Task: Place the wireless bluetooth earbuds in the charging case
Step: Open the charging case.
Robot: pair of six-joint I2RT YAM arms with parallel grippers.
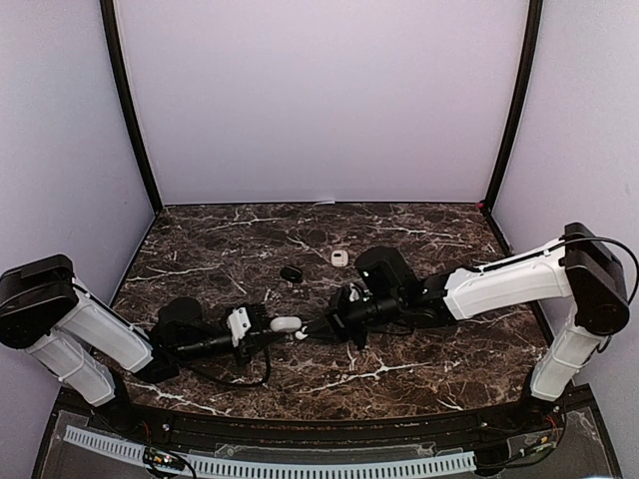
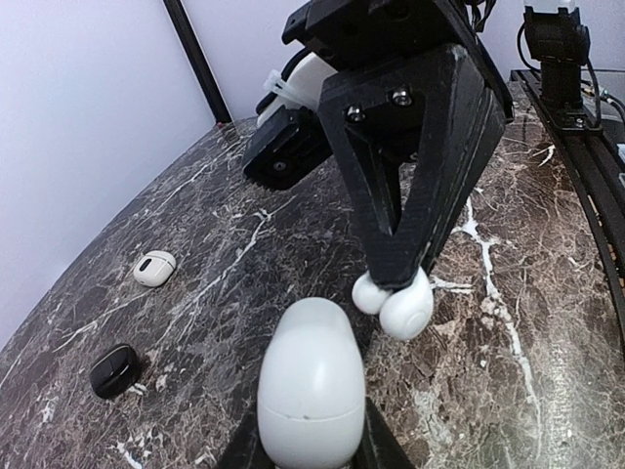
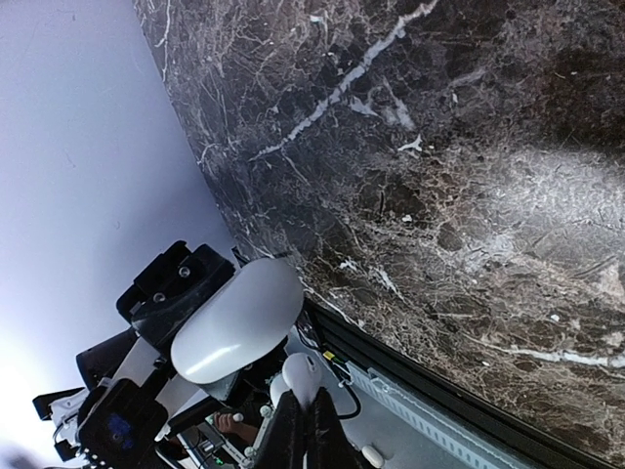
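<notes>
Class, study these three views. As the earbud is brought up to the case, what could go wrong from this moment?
1. The white case in the left tool looks shut, so pressing the earbud against it may just push it askew.
2. The right tool pinches the earbud only at its very tips; it could slip onto the marble table.
3. The two tools sit very close and might collide.

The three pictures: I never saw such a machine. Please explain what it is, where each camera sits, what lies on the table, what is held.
Two robot arms work over a dark marble table. One picture looks down from above; the other two come from cameras on the wrists. The left gripper holds a white egg-shaped plastic case. The right gripper pinches a tiny glossy white earbud close to it. A small white rounded piece and a small black one lie loose.
</notes>
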